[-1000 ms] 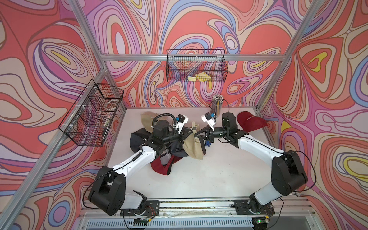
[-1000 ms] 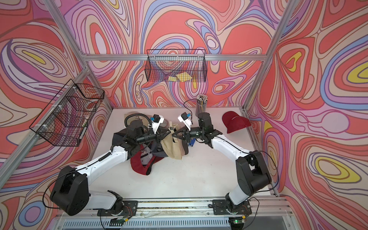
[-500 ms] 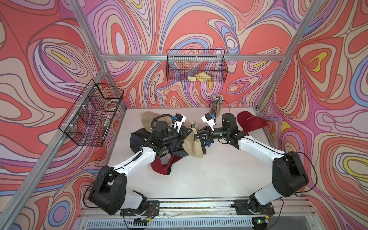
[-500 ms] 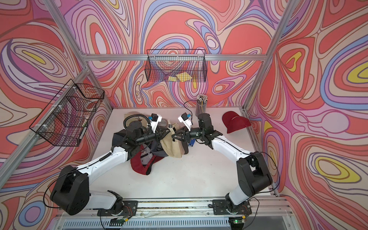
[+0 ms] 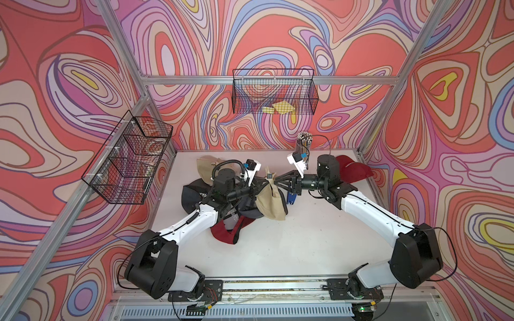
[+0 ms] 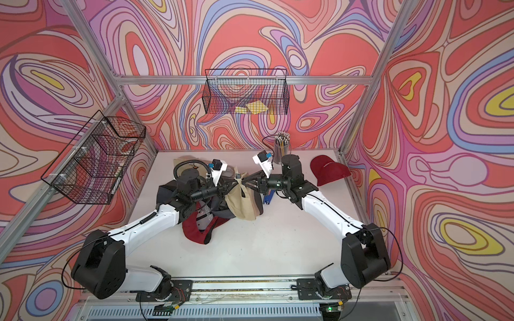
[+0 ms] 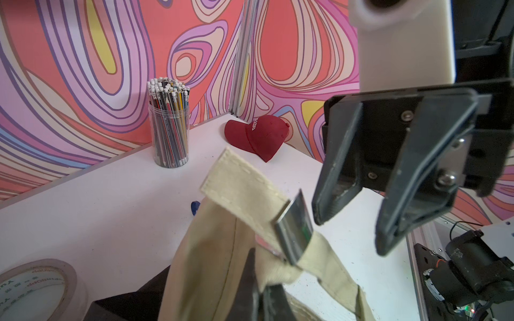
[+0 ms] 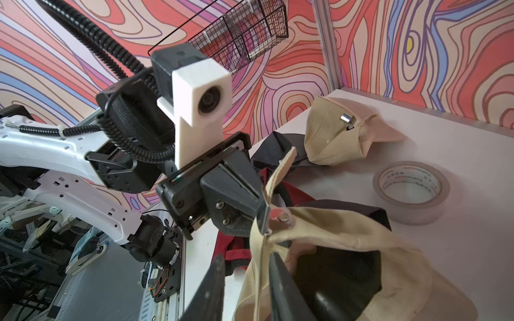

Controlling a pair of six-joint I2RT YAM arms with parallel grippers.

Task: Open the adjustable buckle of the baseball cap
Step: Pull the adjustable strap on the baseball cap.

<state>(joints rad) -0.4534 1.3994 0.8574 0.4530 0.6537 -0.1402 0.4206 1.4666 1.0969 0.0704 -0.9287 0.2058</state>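
Left wrist view, stock of the workspace:

1. Beige cotton baseball cap point(image 7: 211, 250): held up by its back strap between my two arms, above a pile of black and dark-red caps point(image 5: 225, 230). Whether its crown touches the pile I cannot tell.
2. Silver metal buckle point(image 7: 294, 228): on that strap, flap apparently not yet lifted. The stitched strap tail point(image 7: 236, 178) sticks up free past it.
3. Left gripper point(image 8: 260, 205): clamped together on the strap, right against the buckle.
4. Right gripper point(image 7: 353, 233): jaws apart and gripping nothing, with the tips just beside the buckle. In the right wrist view the cap's edge seems to run loosely through the gap.

Hazards, as I judge them:

- My right jaws may close on cloth instead of the flap, because the buckle face is narrow and tilted.
- My left grip sits so close to the buckle that it may pin the flap down or block the approach.
- A hard tug could drag the strap out of my left jaws and drop the cap onto the pile.
- The hanging cap may twist and turn the buckle away.
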